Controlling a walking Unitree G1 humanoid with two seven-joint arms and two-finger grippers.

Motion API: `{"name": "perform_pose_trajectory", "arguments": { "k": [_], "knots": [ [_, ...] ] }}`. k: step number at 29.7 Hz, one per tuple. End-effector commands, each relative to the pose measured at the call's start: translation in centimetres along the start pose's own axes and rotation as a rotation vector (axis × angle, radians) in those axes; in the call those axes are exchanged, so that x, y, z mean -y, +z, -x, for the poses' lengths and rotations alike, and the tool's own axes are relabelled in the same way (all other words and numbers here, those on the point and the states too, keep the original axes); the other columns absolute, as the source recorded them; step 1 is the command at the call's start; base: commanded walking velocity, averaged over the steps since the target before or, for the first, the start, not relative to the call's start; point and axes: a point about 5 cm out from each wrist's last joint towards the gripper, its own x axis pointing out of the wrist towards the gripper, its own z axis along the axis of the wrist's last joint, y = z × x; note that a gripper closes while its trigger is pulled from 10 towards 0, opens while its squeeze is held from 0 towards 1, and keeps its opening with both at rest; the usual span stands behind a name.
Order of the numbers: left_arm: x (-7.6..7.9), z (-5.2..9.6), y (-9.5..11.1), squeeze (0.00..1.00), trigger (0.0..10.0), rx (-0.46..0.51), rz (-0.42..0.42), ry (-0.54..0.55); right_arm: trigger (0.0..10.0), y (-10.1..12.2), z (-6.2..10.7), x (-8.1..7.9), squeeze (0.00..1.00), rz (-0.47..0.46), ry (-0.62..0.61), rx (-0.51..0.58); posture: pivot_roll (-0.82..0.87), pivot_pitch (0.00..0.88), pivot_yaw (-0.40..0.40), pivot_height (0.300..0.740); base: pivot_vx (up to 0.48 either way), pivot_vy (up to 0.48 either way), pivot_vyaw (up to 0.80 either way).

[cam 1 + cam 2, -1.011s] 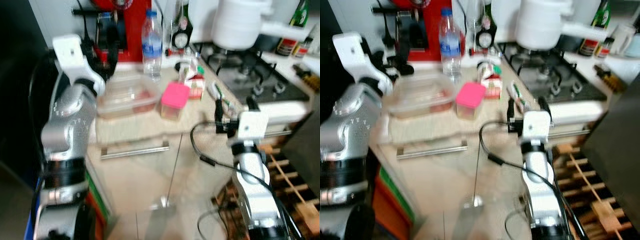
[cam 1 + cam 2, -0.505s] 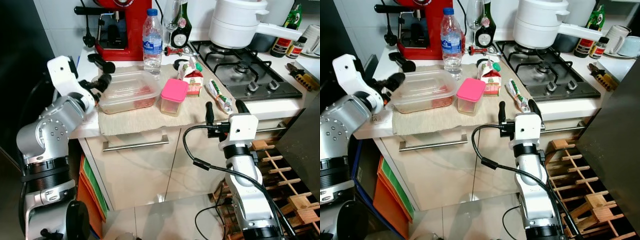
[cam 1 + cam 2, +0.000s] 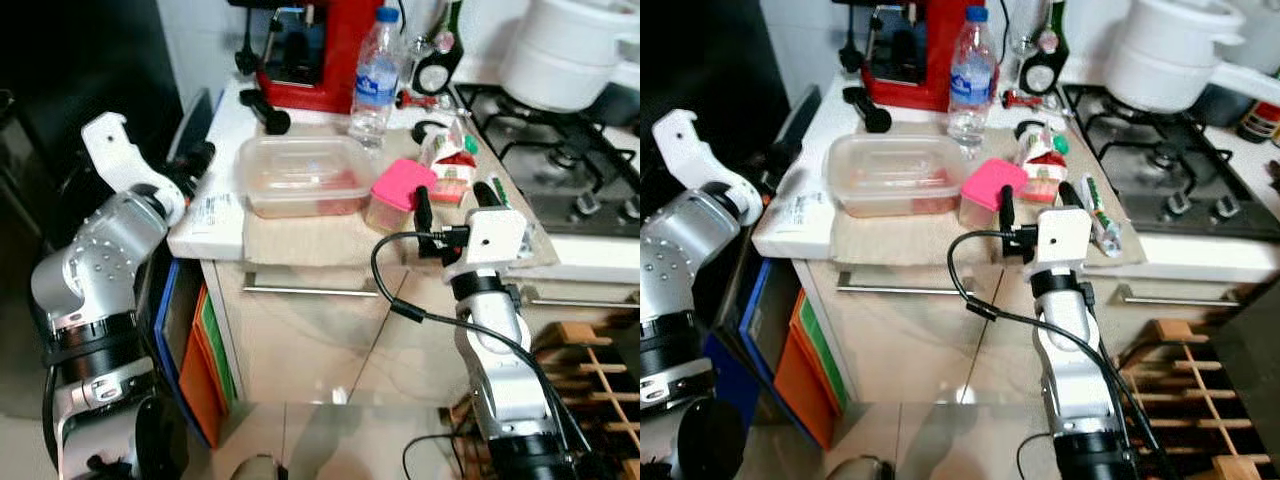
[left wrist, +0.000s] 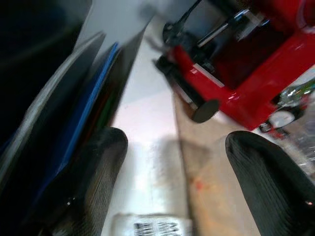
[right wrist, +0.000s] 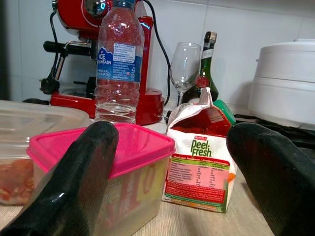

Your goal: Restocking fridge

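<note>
A clear lidded container [image 3: 300, 178] with reddish food lies on a beige cloth [image 3: 300, 235] on the counter. Beside it stand a pink-lidded tub [image 3: 398, 195], a Peel Fresh carton [image 5: 199, 167] and a water bottle [image 3: 372, 75]. My right gripper [image 3: 454, 195] is open at the counter's front edge, its fingers pointing at the pink-lidded tub [image 5: 118, 167] and the carton. My left gripper [image 3: 195, 160] hovers open by the counter's left end, a little way left of the clear container; in the left wrist view its fingers [image 4: 98, 177] frame the white countertop.
A red coffee machine [image 3: 315, 50] stands at the back of the counter, with a wine glass [image 5: 185, 64] and a dark bottle [image 5: 206, 54] nearby. A gas hob [image 3: 590, 180] with a white pot [image 3: 575, 60] is on the right. A wooden rack [image 3: 590, 370] stands low right.
The whole view has swung left, so the counter sits further right in the picture. My left gripper now stands further from the clear container. My right gripper is nearer the pink-lidded tub.
</note>
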Motion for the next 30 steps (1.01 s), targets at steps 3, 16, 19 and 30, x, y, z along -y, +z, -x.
{"name": "perform_pose_trajectory", "arguments": {
  "k": [3, 16, 19, 30],
  "knots": [
    [1.6, -0.1, 0.1, 0.0, 10.0, 0.003, 0.021, -0.087, 10.0, -0.4, 0.5, -0.4, 0.0, 0.036, 0.014, -0.011, 0.17, 0.024, -0.016, 0.74, 0.0, 0.0, 0.0],
    [2.1, 0.8, -1.3, 0.0, 10.0, 0.122, -0.221, -0.111, 10.0, -0.6, 0.3, 0.2, 0.0, 0.051, 0.004, -0.018, 0.16, 0.02, -0.028, 0.74, 0.0, 0.0, 0.0],
    [2.5, 1.3, -3.0, 0.0, 10.0, 0.106, -0.216, -0.136, 10.0, -0.9, 0.5, 0.2, 0.0, 0.053, 0.002, -0.026, 0.16, 0.022, -0.03, 0.74, 0.0, 0.0, 0.0],
    [3.2, -0.2, -5.6, 0.0, 10.0, 0.01, 0.041, -0.136, 10.0, -1.5, 0.9, 1.5, 0.0, 0.075, -0.038, -0.054, 0.12, 0.0, -0.035, 0.74, 0.0, 0.0, 0.0]
  ]
}}
